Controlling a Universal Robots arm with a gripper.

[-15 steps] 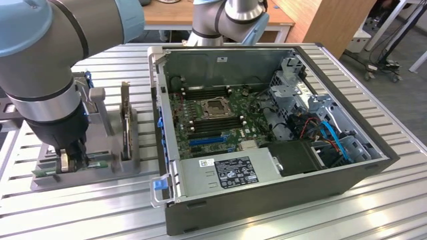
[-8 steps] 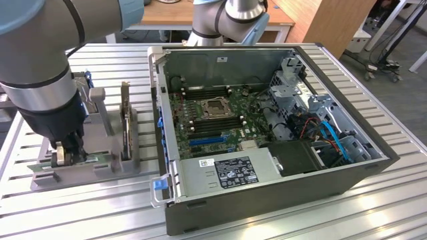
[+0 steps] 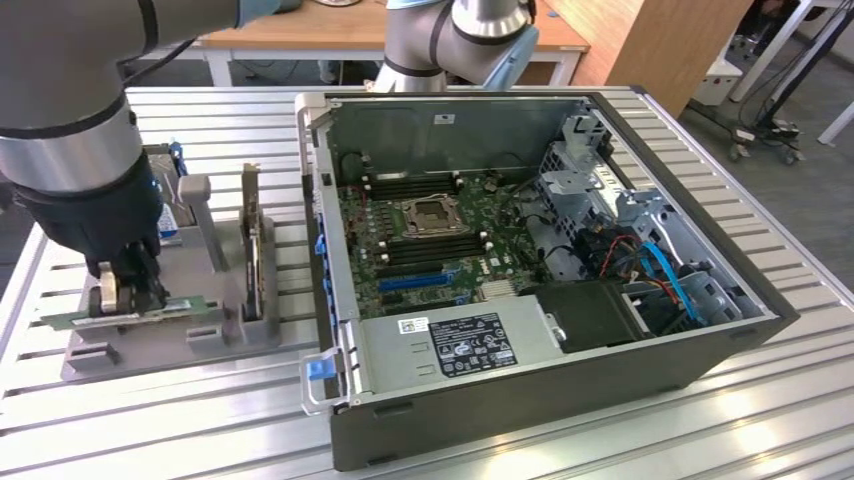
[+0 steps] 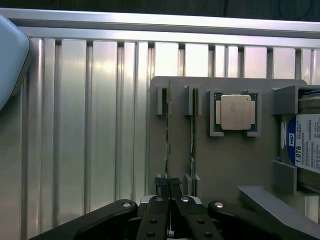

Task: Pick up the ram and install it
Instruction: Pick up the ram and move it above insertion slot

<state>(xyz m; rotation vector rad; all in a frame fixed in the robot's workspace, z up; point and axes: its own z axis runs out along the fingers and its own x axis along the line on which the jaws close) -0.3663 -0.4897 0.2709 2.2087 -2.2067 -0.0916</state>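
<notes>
The ram (image 3: 80,320) is a thin green stick held on edge above the grey holder (image 3: 200,345) at the exterior view's left. My gripper (image 3: 130,298) comes straight down onto its middle, and its black fingers (image 3: 112,285) are shut on the stick's upper edge. In the wrist view the ram (image 4: 167,135) shows edge-on as a thin line running away from my gripper (image 4: 168,186), whose jaws are pressed together on it. The stick is already raised above the holder.
An upright expansion card (image 3: 250,240) stands in the holder beside the ram. A processor (image 4: 236,112) and a blue-labelled hard drive (image 4: 305,145) also rest in the holder. The open computer case (image 3: 694,360) with its motherboard (image 3: 427,215) sits at the exterior view's right on the ribbed metal table (image 3: 174,430).
</notes>
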